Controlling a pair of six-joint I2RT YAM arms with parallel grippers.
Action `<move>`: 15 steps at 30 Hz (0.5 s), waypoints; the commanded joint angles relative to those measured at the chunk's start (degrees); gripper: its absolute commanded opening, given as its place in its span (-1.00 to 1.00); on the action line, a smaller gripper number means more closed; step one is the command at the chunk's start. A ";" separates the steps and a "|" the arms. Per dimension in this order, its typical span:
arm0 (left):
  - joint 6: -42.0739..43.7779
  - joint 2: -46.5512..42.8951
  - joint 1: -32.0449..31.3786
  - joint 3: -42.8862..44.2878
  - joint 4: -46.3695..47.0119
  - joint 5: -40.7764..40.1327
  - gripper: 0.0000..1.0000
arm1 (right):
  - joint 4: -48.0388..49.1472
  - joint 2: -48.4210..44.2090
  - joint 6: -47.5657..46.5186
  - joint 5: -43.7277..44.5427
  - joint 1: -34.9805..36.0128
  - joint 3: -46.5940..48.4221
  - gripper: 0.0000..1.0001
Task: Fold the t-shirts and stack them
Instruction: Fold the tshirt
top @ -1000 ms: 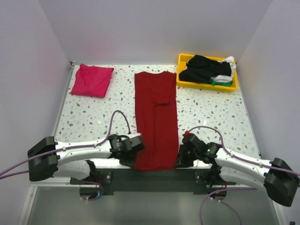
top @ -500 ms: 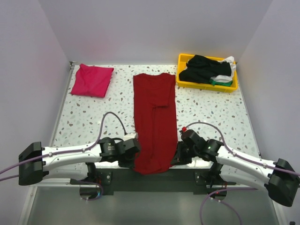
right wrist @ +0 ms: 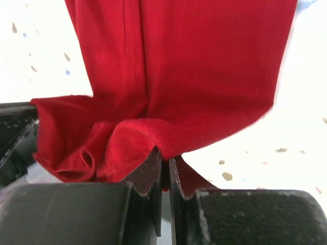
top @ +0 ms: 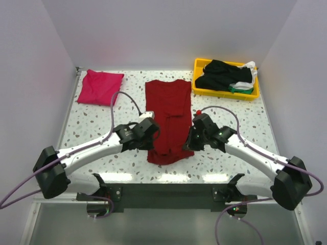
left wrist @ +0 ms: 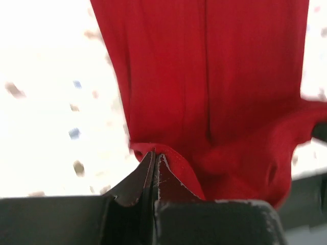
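Observation:
A dark red t-shirt (top: pixel 167 109) lies lengthwise down the middle of the table, its near end lifted and doubled back over itself. My left gripper (top: pixel 152 133) is shut on the near left corner of the dark red t-shirt (left wrist: pixel 204 92), the hem pinched at the fingertips (left wrist: pixel 148 162). My right gripper (top: pixel 190 141) is shut on the near right corner of the dark red t-shirt (right wrist: pixel 194 76), cloth bunched over the fingertips (right wrist: pixel 150 171). A magenta-pink t-shirt (top: pixel 100 87) lies folded at the far left.
A yellow tray (top: pixel 226 92) at the far right holds black, white and green t-shirts (top: pixel 227 75). White walls close the table on the left, back and right. Purple cables loop above both arms.
Both grippers have carried the shirt's near hem away from the table's front edge toward the middle, so the shirt's lower part now folds over itself.

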 commanded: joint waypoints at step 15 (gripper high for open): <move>11.69 28.49 18.87 22.75 10.53 -7.69 -1.00 | 6.74 26.37 -9.65 8.18 -11.35 23.73 -1.00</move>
